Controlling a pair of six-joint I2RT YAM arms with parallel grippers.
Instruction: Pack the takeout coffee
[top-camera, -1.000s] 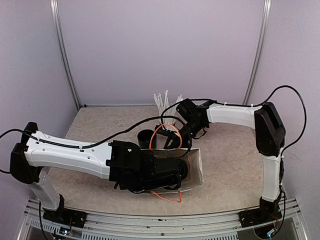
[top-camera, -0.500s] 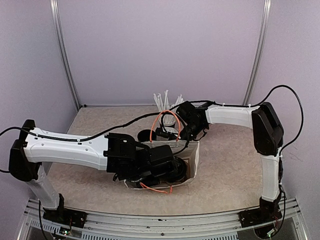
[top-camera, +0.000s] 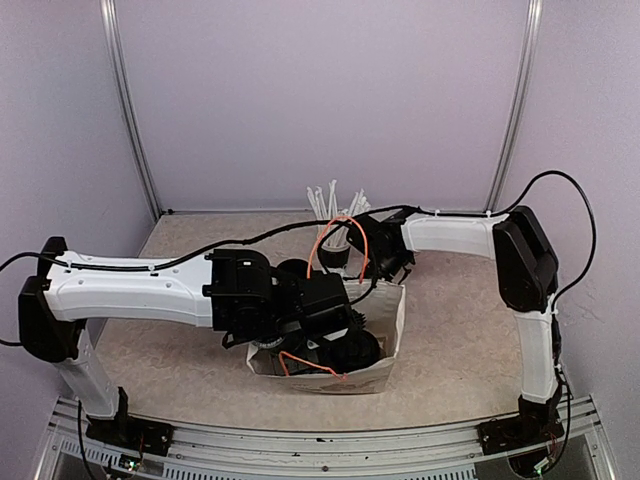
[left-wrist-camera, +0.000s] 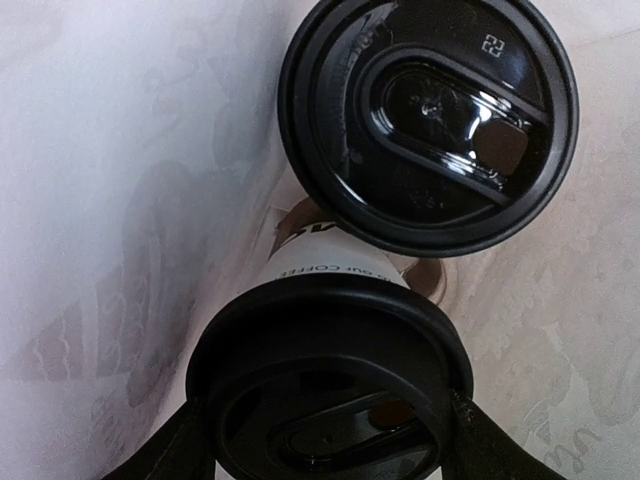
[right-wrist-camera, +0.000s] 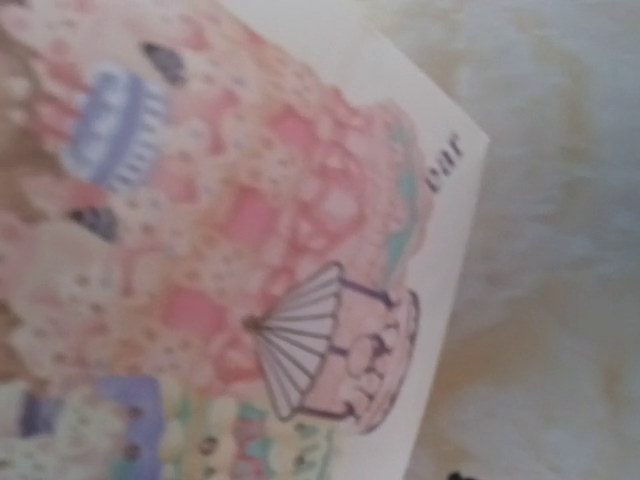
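Seating the held cup (left-wrist-camera: 330, 285) in the paper bag (top-camera: 396, 322): your left gripper (left-wrist-camera: 328, 432) clasps it at the lid, just beside the second cup (left-wrist-camera: 428, 120) inside. Keep it upright, set it flat, then release; whether the right gripper (top-camera: 372, 258) holds anything cannot be told.

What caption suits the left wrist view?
Left gripper grips one black-lidded white paper cup beside its lidded twin.

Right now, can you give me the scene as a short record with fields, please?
bag: printed paper, standing upright
far cup: lidded, inside the bag
near cup: lidded, beside far cup
left gripper: closed on near cup's lid
right gripper: at bag's far rim, grip unclear
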